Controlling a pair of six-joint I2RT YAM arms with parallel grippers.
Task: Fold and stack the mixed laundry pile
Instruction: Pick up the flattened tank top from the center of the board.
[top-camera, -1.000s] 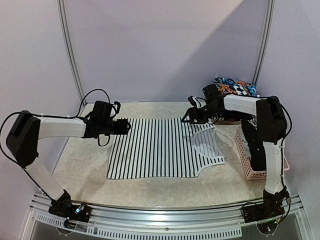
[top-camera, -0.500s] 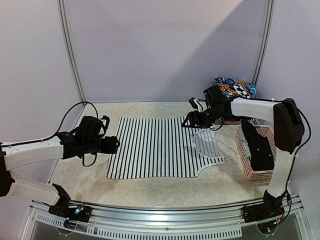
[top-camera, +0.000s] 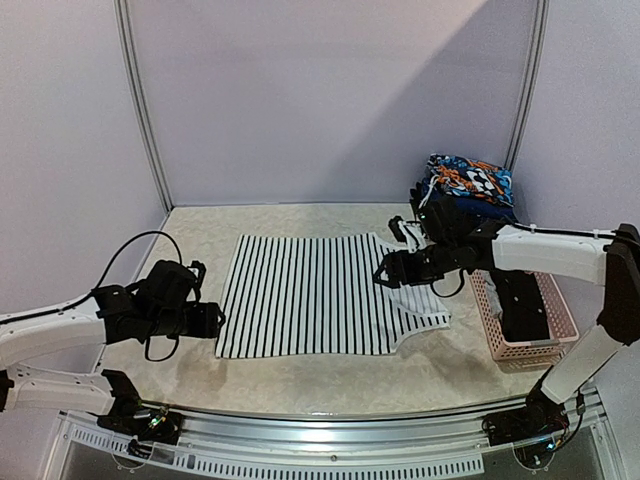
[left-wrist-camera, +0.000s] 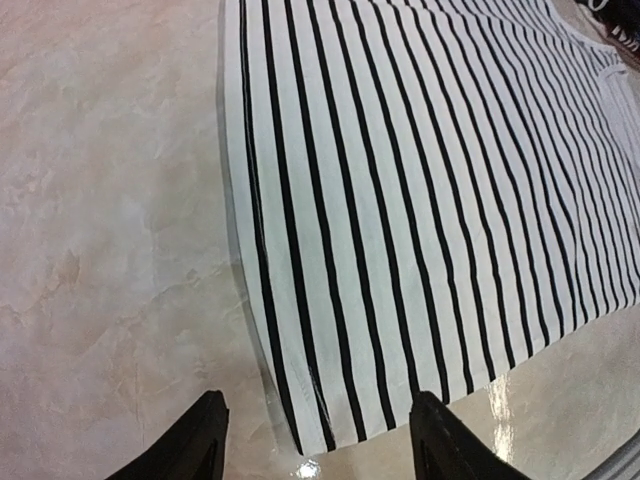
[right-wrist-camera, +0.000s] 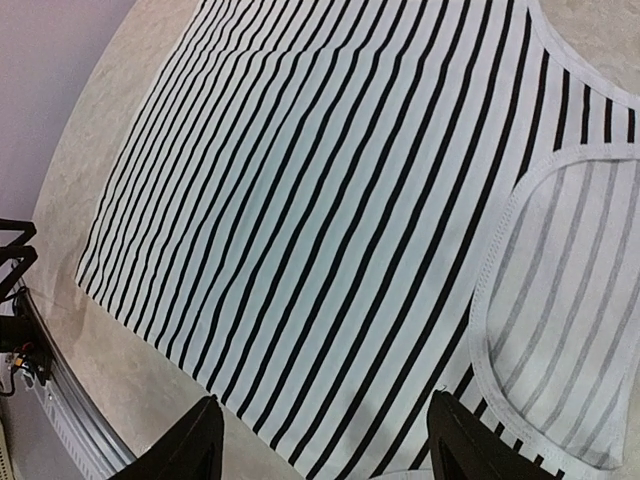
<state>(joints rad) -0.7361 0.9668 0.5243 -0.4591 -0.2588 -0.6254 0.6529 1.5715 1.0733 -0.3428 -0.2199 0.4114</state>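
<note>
Between lilac walls, above marbled tabletop, left gripper and right gripper stand open.

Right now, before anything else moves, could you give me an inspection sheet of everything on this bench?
Surface: pale marbled table, glossy.
Job's things: striped top spread flat; patterned garments piled at the back right.
Clutter: pink basket at the right edge, dark item inside, unclear what.
End effectors: left end effector open, at the top's near left corner; right end effector open, above its neckline end; neither holds anything.
Cables: black cable looping off the left arm.
Surroundings: lilac walls, metal poles, rail along the near edge.
</note>
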